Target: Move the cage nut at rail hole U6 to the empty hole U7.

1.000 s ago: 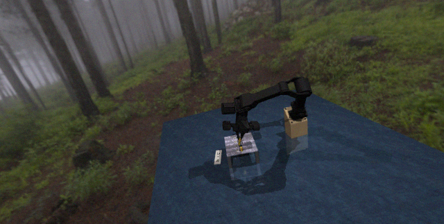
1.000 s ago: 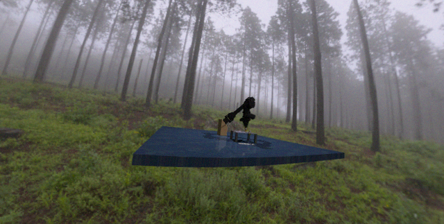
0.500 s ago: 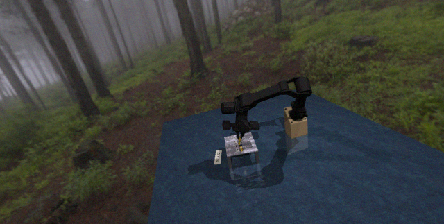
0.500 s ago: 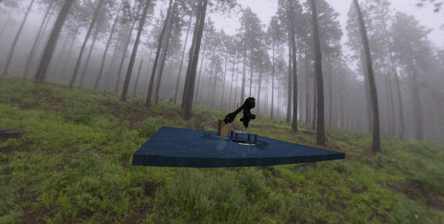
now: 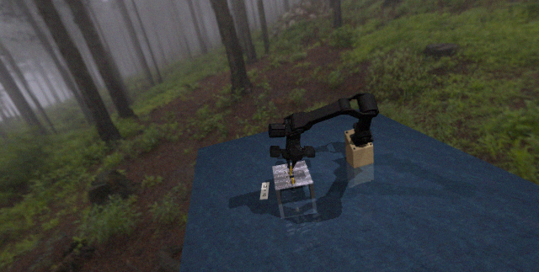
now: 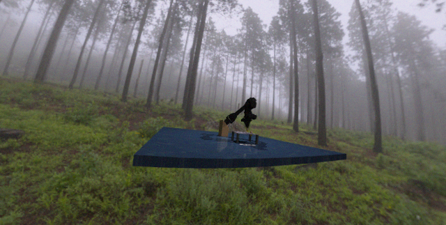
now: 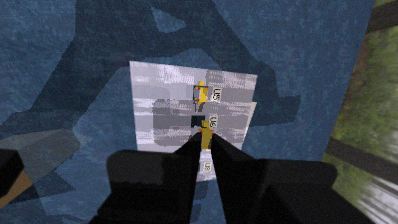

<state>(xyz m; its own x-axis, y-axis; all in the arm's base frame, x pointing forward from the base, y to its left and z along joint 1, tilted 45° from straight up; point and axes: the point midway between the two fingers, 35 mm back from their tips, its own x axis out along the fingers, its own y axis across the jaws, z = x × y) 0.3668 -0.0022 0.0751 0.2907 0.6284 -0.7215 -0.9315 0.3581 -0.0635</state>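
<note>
Gripper (image 5: 291, 170) (image 6: 247, 127) (image 7: 205, 136) fingers, nearly closed, grasp 1 yellow cage nut (image 5: 290, 171) (image 7: 206, 137) above the rail plate (image 5: 281, 178) (image 6: 242, 132) (image 7: 170, 87).

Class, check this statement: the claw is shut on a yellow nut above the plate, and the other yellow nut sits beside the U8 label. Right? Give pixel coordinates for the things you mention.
Not quite: the wrist view shows the other nut (image 5: 293, 181) (image 7: 202, 93) beside the U5 label (image 7: 216, 95).

The square rail plate (image 5: 280, 173) (image 7: 170, 90) is mottled silvery grey, its cage nuts yellow with orange touches, above a flat tabletop (image 5: 236, 242) (image 6: 195, 155) (image 7: 100, 30) of mottled dark blue.
</note>
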